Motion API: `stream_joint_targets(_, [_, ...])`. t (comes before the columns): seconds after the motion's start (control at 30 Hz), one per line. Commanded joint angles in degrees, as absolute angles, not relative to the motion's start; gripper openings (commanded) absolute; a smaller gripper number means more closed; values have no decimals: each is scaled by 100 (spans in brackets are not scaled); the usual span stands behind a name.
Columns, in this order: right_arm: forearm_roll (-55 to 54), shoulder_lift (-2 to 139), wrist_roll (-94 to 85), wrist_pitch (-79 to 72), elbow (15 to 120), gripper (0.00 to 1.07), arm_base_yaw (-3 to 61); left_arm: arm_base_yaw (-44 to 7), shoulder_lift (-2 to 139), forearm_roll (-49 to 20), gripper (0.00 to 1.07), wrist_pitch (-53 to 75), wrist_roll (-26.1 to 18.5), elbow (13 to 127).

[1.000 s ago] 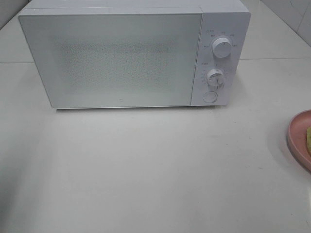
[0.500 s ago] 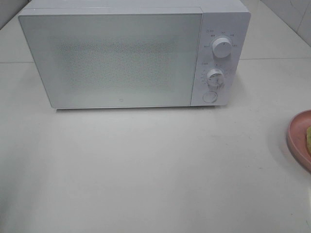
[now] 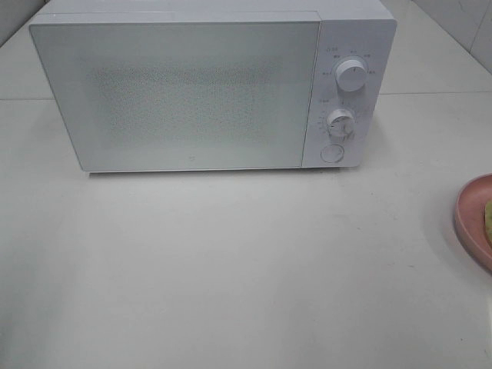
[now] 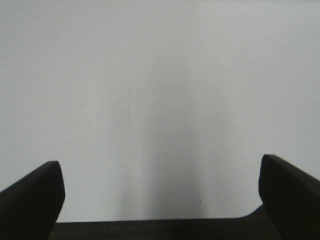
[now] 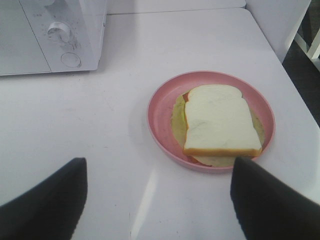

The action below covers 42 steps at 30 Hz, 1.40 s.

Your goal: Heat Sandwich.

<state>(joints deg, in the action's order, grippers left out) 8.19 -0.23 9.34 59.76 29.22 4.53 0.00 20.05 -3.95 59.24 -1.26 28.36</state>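
Note:
The sandwich (image 5: 219,120), white bread with a tan crust and pale green filling, lies on a round pink plate (image 5: 161,111). In the exterior high view only the plate's rim (image 3: 467,219) and a sliver of the sandwich (image 3: 487,221) show at the right edge. The white microwave (image 3: 184,92) stands at the back with its door shut. My right gripper (image 5: 157,192) is open, hovering short of the plate with nothing between its fingers. My left gripper (image 4: 160,187) is open over bare white tabletop. Neither arm appears in the exterior high view.
The microwave's panel carries two knobs (image 3: 351,78) and a round button (image 3: 332,153). The white table (image 3: 231,261) ends just right of the plate, its edge (image 5: 280,55) giving way to dark floor. More white tabletop stretches behind the microwave.

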Motion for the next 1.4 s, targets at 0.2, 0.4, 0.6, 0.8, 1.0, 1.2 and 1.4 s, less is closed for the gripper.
stream_joint_targets(0.2, [819,-178,894,5959,2922,76,401,132,625,-413,101,5896,-103,2825])
stream_joint_targets(0.4, [819,-178,894,5959,2922,76,401,132,-206,-413,101,5890,-103,2825])
stream_joint_targets(0.6, [814,-172,894,5959,2922,76,401,132,-183,-413,101,5890,-103,2825])
stream_joint_targets(0.8, [814,-172,894,5959,2922,76,401,132,-178,-413,101,5890,-103,2825])
stream_joint_targets(1.0, [814,-172,894,5959,2922,76,401,132,-178,-413,101,5890,-103,2825])
stream_joint_targets(1.2, [814,-172,894,5959,2922,76,401,132,-178,-413,101,5890,-103,2825])
stream_joint_targets(1.4, [814,-172,894,5959,2922,76,401,132,-178,-413,101,5890,-103,2825])
